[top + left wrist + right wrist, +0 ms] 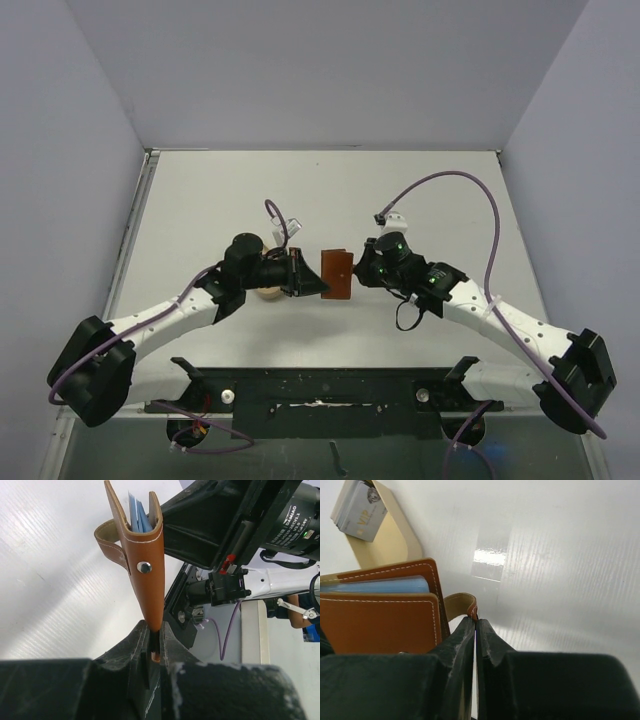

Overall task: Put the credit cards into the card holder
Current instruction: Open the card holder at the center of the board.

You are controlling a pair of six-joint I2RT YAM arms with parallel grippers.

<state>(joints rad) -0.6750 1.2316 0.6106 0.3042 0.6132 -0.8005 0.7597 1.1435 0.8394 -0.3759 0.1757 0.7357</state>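
1. Card holder: held between the 2 arms near the middle of the table, apparently lifted clear of it. Pale blue plastic sleeves stand in its open end.
2. Left hand: pressed onto the holder's closed edge, opposite the opening.
3. Right hand: fingers pressed together on the snap tab.
4. Risk — both grips take only thin leather. A pull on the tab could twist the holder out of the left pinch.
5. Risk — a stack of cards rests on the tan tray just beside the left wrist, where a low sweep could knock it.
6. Room — the wrists nearly meet around the holder, so clearance there is slight. Open table lies toward the far wall and both sides.
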